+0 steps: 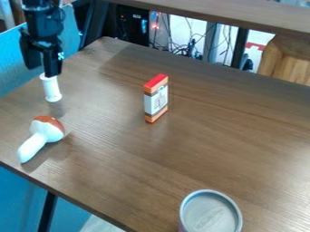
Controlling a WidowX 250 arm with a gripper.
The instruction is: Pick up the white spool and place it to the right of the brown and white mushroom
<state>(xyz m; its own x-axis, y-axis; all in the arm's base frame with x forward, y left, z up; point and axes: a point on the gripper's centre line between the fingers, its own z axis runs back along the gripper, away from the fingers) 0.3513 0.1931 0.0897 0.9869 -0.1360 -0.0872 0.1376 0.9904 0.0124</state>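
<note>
Left of the orange-and-white box (pixel 156 99) on the desk (pixel 115 149), the hand (pixel 47 71) is at the top of a white spool (pixel 52 89); whether it grips it, I cannot tell. A mushroom-shaped toy (pixel 41 137) lies left of the box, nearer the camera. Nearest the camera, right of the box, a round grey-topped container (pixel 210 213) stands, contents unclear.

Brown wood-grain tabletop (pixel 200 140) before me, a wooden shelf (pixel 242 16) along its far side, blue panel (pixel 15 56) at left, tangled cables (pixel 187 47) behind, a dark metal leg (pixel 47 212), soft glare at right.
</note>
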